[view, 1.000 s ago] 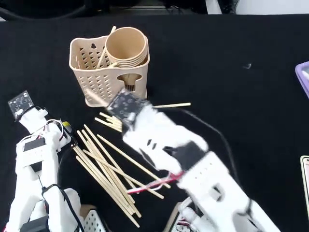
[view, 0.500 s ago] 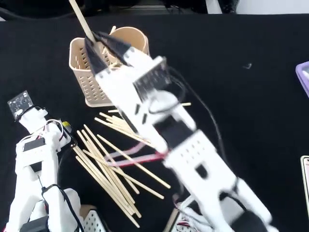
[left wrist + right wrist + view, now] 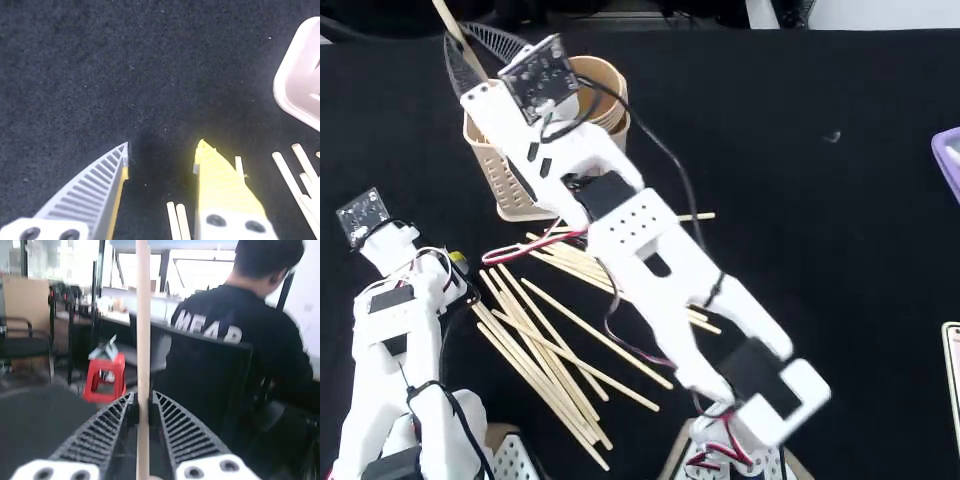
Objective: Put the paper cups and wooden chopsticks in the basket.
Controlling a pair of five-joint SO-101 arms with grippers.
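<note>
right end effector (image 3: 142, 399) clamped on one chopstick (image 3: 143, 315), raised above basket (image 3: 495, 172). paper cups (image 3: 611, 103) stacked inside basket. left end effector (image 3: 162, 150) open, low over desk (image 3: 800, 150), beside loose chopsticks (image 3: 546, 376).

A black tablecloth (image 3: 860, 260) bears a purple object (image 3: 942, 155) at its edge; a red stool (image 3: 102, 377) stands beyond.

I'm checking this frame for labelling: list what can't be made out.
High view: the right arm covers much of the basket; contents uncountable.
High view: the held chopstick runs off the upper edge.
Left wrist view: loose chopsticks cut by the frame edge; no count.
</note>
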